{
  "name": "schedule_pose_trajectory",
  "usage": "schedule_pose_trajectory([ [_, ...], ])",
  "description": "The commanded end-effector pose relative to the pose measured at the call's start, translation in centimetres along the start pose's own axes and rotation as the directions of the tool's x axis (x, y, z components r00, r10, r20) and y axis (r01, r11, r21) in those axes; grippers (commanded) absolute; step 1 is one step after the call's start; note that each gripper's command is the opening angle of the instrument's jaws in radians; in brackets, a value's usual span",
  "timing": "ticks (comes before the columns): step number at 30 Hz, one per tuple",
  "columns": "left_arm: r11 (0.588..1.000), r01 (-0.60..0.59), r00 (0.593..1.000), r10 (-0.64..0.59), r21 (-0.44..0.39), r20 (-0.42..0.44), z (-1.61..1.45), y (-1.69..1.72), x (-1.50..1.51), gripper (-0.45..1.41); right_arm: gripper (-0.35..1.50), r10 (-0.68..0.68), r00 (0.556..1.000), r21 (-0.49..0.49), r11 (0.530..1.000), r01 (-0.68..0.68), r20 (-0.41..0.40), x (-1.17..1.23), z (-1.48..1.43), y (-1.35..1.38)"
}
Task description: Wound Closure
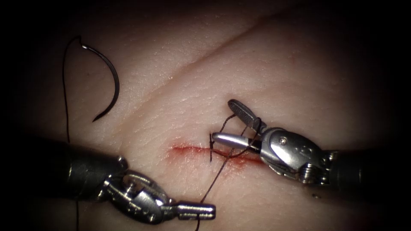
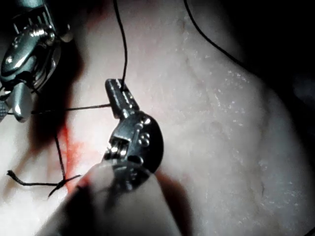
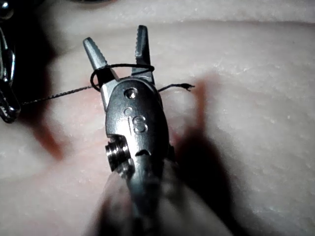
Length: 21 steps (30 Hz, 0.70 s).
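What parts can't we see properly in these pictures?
- Where the thread ends: in the endoscope view it runs under the left tool's dark shaft.
- The cut's right end: the endoscope view has the right tool covering it.
- The needle's tip: too small to judge.

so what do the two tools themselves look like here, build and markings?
Both are shiny silver metal on dark shafts. The right hand has two slim tapered fingers with ridged inner faces, a rounded clevis with a rivet and a stamped mark that looks like an 8 or S, and a screw at the wrist. The left hand is blunter, on a jointed wrist with round rivets.
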Motion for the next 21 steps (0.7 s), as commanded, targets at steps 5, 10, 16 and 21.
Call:
schedule_pose_trajectory([
  [5, 1.000, -0.004, 1.000, 0.004, 0.000, -0.001, 0.05, 0.01, -0.03, -0.45, 0.64, 0.165, 0.986, -0.046, 0.985, -0.164, 0.019, -0.37, -0.05, 0.13],
  [10, 1.000, -0.001, 1.000, 0.001, -0.003, 0.022, 0.05, 0.01, 0.01, -0.45, 0.42, 0.359, 0.933, -0.059, 0.932, -0.357, 0.031, -0.66, -0.08, 0.19],
  [16, 1.000, 0.000, 0.999, 0.000, -0.004, 0.035, 0.06, -0.06, 0.04, -0.45, 0.71, 0.478, 0.878, -0.074, 0.877, -0.475, 0.023, -0.72, -0.10, 0.18],
  [21, 1.000, 0.001, 0.999, -0.001, -0.009, 0.037, 0.06, -0.07, 0.05, -0.45, 0.88, 0.517, 0.855, -0.080, 0.854, -0.514, 0.030, -0.78, -0.10, 0.18],
])
